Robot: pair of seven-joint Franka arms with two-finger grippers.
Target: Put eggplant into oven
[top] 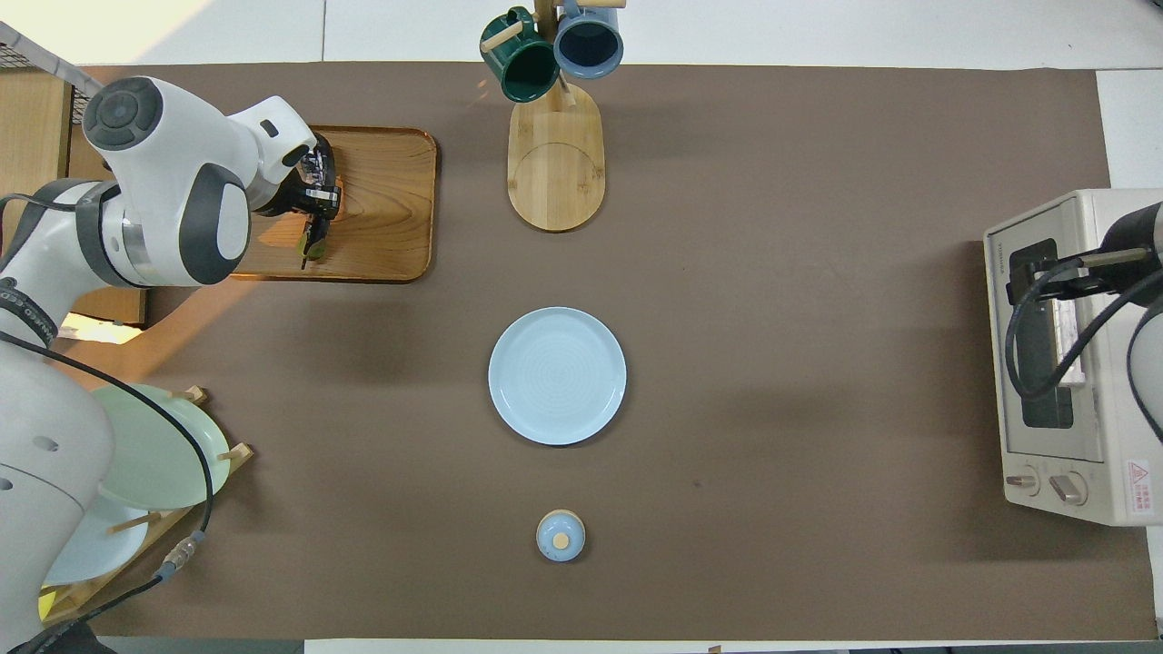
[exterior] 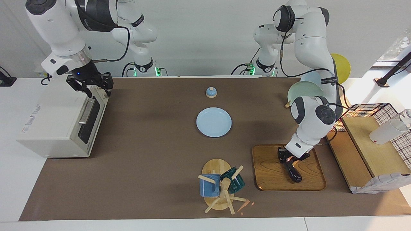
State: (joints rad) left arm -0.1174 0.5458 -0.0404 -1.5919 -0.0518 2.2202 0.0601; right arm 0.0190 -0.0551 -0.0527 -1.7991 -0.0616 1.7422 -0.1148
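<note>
The slender, glossy dark purple eggplant (exterior: 293, 171) lies on the wooden tray (exterior: 269, 175) toward the left arm's end of the worktop, near the edge farthest from the robots; the left gripper (exterior: 286, 158) is down on it, fingers clasped about its stem end; the right gripper (exterior: 91, 84), fingers spread apart, hangs over the boxy white toaster oven (exterior: 57, 120) at the right arm's end, above its closed dark glass door.

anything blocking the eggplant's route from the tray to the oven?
Yes: the white toaster oven's dark glass door is shut. The right tool is at its top edge. The glossy dark purple eggplant lies on the wooden tray under the left tool. The light blue plate lies between.
</note>
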